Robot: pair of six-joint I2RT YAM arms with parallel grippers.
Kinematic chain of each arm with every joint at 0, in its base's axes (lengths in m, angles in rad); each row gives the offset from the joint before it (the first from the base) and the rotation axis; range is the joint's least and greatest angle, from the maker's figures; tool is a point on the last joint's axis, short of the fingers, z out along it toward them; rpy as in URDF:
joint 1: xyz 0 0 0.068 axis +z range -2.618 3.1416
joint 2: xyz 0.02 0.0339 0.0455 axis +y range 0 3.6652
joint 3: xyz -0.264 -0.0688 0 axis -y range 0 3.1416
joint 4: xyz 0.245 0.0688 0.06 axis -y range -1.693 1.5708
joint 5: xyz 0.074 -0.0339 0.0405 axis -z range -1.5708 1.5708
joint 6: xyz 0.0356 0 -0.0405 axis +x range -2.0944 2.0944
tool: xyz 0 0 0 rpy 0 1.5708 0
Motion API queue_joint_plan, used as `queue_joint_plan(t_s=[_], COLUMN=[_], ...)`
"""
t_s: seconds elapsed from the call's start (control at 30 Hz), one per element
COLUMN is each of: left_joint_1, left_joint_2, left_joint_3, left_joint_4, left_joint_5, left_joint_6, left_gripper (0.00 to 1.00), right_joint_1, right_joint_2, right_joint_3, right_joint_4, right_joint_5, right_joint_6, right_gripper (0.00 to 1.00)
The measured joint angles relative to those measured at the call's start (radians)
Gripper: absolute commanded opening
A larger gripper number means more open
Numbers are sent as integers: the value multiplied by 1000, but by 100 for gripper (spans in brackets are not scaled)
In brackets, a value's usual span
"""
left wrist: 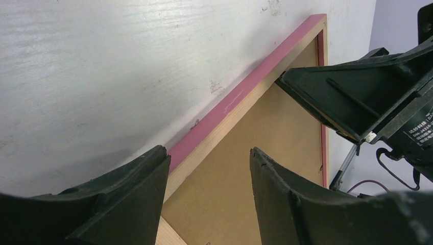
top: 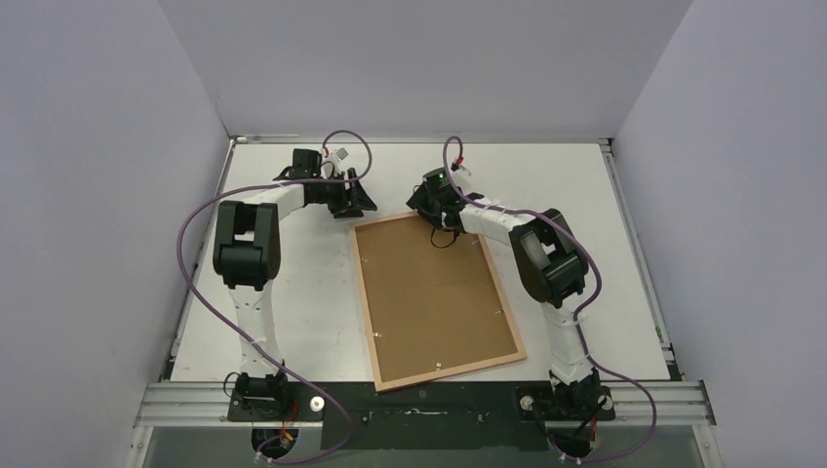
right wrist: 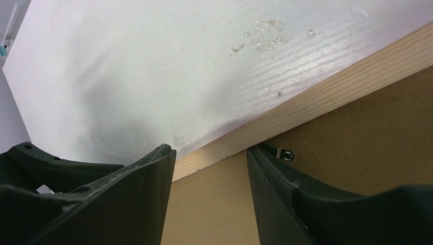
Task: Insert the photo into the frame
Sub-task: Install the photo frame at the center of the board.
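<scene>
Arm bases: nearest you in the overhead view, the left base [top: 261, 390] and the right base [top: 575, 395] sit bolted to the metal rail [top: 429, 402] at the near edge of the table [top: 312, 292].
Cables: you will find purple cables [top: 195, 224] looping from each base up along its arm.
Left arm: it reaches from your left toward the far side of the table, elbow raised, wrist turned in toward the middle.
Left gripper [top: 349, 200]: open. It sits at the far left corner of the frame. In its own wrist view its fingers [left wrist: 127, 194] stand apart on either side of the frame's edge, with a gap you can see beside the wood.
Frame [top: 362, 292]: it lies face down on the middle of the table, turned slightly askew, tan wood upward. A pink side shows in the left wrist view.
Backing board [top: 437, 297]: brown cardboard, lying inside the frame and filling it.
Clip [right wrist: 283, 153]: a small metal tab on the inner edge of the far rail, resting over the board.
Right gripper [top: 441, 219]: open. It is lowered over the far rail, and its fingers [right wrist: 306, 204] straddle the wood without closing on it.
Right arm: it comes up from your right, elbow high, forearm angled back toward the frame's far edge.
</scene>
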Motion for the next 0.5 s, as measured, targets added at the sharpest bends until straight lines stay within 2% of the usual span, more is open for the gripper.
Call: queue_joint_plan(t_s=[0.5], left_joint_1=[3], left_joint_2=[0], left_joint_3=[90], left_joint_4=[-48], left_joint_5=[-15], left_joint_6=[3], left_gripper=[58], right_joint_1=[-23], right_joint_2=[-1], right_joint_3=[-9], right_joint_4=[118], right_joint_5=[-111], right_joint_6=[-144], right_gripper=[59])
